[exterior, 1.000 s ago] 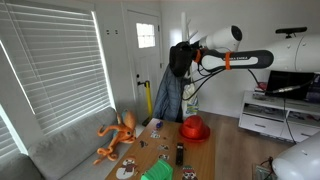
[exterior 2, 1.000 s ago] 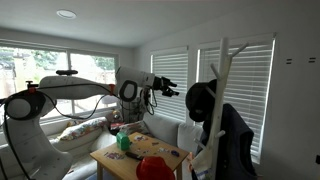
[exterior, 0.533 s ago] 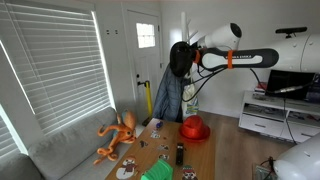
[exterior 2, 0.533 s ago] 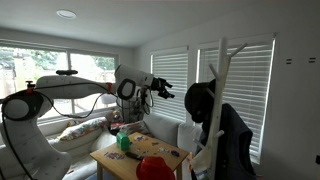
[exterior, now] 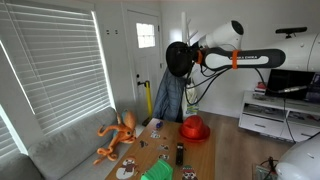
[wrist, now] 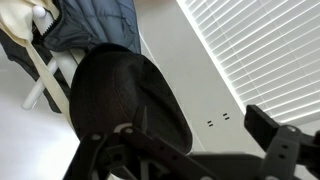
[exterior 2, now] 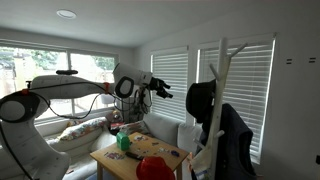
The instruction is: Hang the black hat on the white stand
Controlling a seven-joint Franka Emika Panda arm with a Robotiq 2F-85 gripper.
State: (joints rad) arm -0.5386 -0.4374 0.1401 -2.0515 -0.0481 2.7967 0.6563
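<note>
The black hat point(exterior: 177, 58) hangs high on a prong of the white stand point(exterior 2: 222, 75), and it shows in both exterior views point(exterior 2: 202, 100). In the wrist view the black hat point(wrist: 118, 92) fills the left centre, with the stand's white prongs point(wrist: 45, 72) beside it. My gripper point(exterior 2: 164, 92) is level with the hat and a short way off it, not touching. Its fingers point(wrist: 190, 150) are spread wide with the hat and the white wall showing between them. In an exterior view the gripper point(exterior: 192, 50) sits just beside the hat.
A long dark blue jacket point(exterior: 168, 97) hangs on the same stand below the hat. A red hat point(exterior: 194, 128) and small items lie on the low wooden table point(exterior: 165, 140). An orange plush toy point(exterior: 117, 136) sits on the sofa. Window blinds point(exterior 2: 170, 85) are behind the gripper.
My gripper has drawn back a little from the black hat. The hat stays hanging on the stand and has settled into a rounder shape.
</note>
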